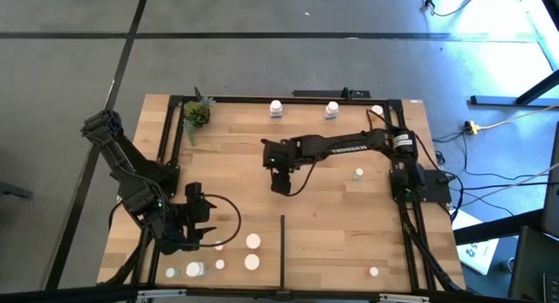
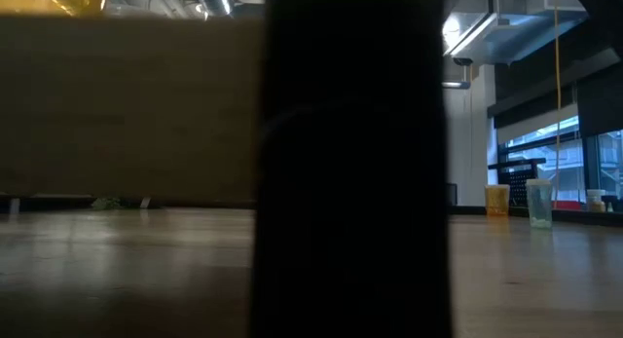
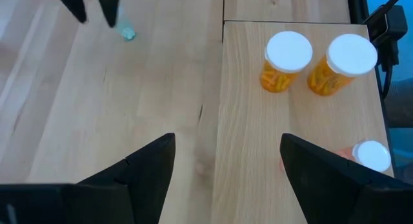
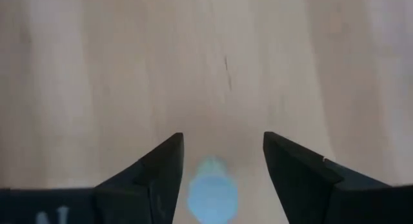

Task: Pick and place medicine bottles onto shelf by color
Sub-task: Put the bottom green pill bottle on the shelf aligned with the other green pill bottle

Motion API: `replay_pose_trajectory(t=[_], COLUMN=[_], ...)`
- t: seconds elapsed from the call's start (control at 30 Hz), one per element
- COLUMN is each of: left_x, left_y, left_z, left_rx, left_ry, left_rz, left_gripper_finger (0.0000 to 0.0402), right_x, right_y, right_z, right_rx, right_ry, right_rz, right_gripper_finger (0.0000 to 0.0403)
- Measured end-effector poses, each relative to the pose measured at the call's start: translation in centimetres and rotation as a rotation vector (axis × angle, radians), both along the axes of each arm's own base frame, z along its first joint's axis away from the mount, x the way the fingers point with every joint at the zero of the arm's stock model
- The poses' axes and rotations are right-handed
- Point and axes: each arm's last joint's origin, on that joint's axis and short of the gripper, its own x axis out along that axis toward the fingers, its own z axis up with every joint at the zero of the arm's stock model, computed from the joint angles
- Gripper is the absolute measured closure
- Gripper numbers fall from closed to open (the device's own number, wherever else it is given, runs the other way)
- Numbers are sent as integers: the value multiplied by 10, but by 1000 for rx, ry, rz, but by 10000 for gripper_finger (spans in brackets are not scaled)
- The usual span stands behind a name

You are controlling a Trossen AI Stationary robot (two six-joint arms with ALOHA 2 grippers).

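The shelf (image 1: 341, 224) is a light-wood surface framed by black bars. My right gripper (image 4: 222, 166) hangs open over its middle (image 1: 281, 184). A small pale bottle (image 4: 211, 190) stands on the wood between and below the fingers, apart from both; in the left wrist view it is the pale bottle (image 3: 128, 33). My left gripper (image 3: 226, 166) is open at the near left (image 1: 212, 236), with nothing between its fingers. Ahead of it stand two orange bottles with white caps (image 3: 287, 61) (image 3: 342, 64), and a third (image 3: 371, 156) sits beside one finger.
More white-capped bottles stand along the far edge (image 1: 276, 107) (image 1: 331, 109), at the right (image 1: 358, 174) and at the near edge (image 1: 374, 272) (image 1: 194, 269). A potted plant (image 1: 196, 115) stands far left. A thin black divider strip (image 1: 281, 251) runs to the near edge. A dark upright (image 2: 350, 163) blocks the low view.
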Motion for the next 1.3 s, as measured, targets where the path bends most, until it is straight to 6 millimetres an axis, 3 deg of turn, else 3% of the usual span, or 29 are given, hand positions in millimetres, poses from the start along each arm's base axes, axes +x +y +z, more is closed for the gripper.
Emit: replay_pose_trajectory(t=[0.47,0.87,1.07,1.3], left_x=[8,10,17,31], left_y=[11,14,25,43], left_z=[0,0,2,4], left_rx=[38,67,133,215], left_ry=[-20,-30,-39,-18], left_rz=[80,91,105,86], left_gripper_finger=[128,128,128,128], right_x=[6,-3,-33,-72], right_y=[8,37,56,86], right_z=[81,114,173,218], right_rx=[-175,-175,-224,-222], right_ry=[-73,-57,-148,-220], right_rz=[6,70,45,43], right_gripper_finger=[188,188,188,188])
